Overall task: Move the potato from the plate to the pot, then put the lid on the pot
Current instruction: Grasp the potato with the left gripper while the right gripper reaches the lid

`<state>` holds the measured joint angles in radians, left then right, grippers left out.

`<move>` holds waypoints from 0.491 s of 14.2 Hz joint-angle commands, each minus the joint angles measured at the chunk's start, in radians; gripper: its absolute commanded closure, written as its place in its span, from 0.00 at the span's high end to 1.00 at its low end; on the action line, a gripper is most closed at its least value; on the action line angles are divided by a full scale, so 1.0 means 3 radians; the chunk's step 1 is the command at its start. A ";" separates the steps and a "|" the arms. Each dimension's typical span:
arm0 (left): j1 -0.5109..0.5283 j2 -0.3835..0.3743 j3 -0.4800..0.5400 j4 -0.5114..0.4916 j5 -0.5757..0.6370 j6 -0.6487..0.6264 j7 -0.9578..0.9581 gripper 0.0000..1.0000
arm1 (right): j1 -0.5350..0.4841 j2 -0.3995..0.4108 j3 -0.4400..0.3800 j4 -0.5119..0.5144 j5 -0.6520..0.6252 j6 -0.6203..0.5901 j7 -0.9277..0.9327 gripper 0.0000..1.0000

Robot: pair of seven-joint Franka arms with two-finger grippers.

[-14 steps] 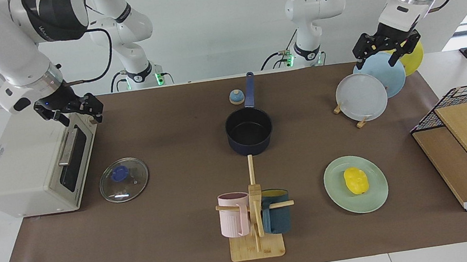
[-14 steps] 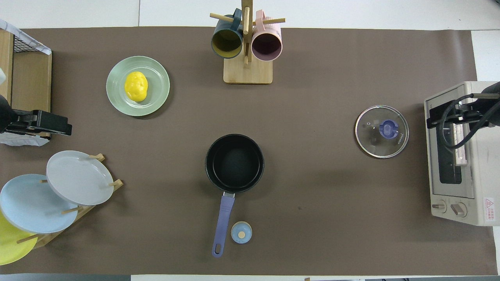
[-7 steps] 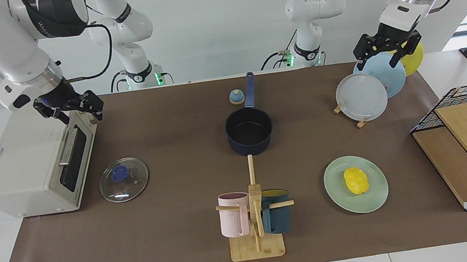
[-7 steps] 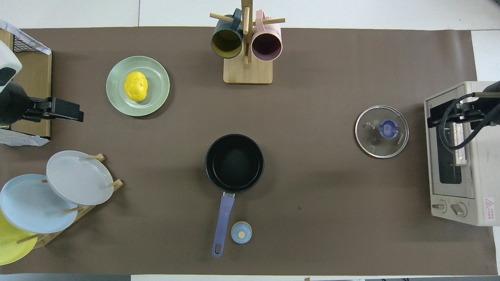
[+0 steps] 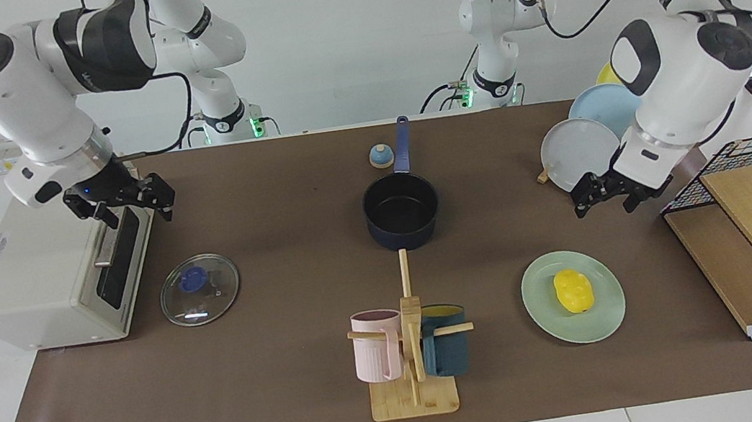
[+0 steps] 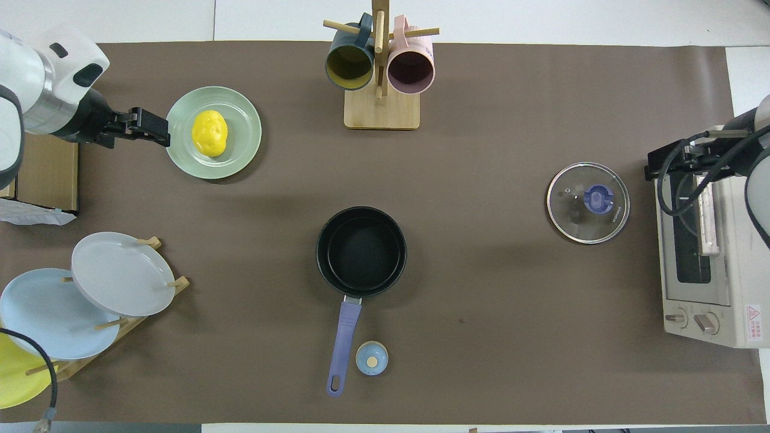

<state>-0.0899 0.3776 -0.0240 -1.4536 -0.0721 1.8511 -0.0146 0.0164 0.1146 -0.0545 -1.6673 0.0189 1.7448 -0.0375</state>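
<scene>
Since before, left gripper (image 5: 605, 197) has swung from the plate rack to beside the round mint plate (image 5: 611, 314), seemingly open; glossy, lumpy potato (image 5: 573, 290) unmoved.

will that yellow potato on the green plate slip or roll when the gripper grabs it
The potato looks glossy and rounded, so two fingers may slip off it. Its lumpy oval shape probably rolls unevenly, and the plate has only a shallow rim to stop it.
</scene>
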 commanded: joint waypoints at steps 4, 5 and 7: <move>-0.0150 0.0679 0.0024 0.0249 0.0184 0.0461 -0.0028 1.00 | -0.0008 -0.0147 0.0033 -0.1028 -0.0135 0.1077 -0.0529 1.00; -0.0155 0.0715 0.0029 0.0249 0.0204 0.0487 -0.0028 1.00 | -0.0014 -0.0127 0.0028 -0.1048 -0.0130 0.1092 -0.0534 1.00; -0.0171 0.0776 0.0024 0.0238 0.0311 0.0584 -0.0023 1.00 | -0.0014 -0.0076 0.0028 -0.1054 -0.0124 0.1138 -0.0529 1.00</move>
<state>-0.1312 0.5863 -0.0253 -1.4142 -0.0214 2.0073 -0.0146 0.0212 0.1237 -0.0510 -1.9438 -0.0090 2.0607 -0.1763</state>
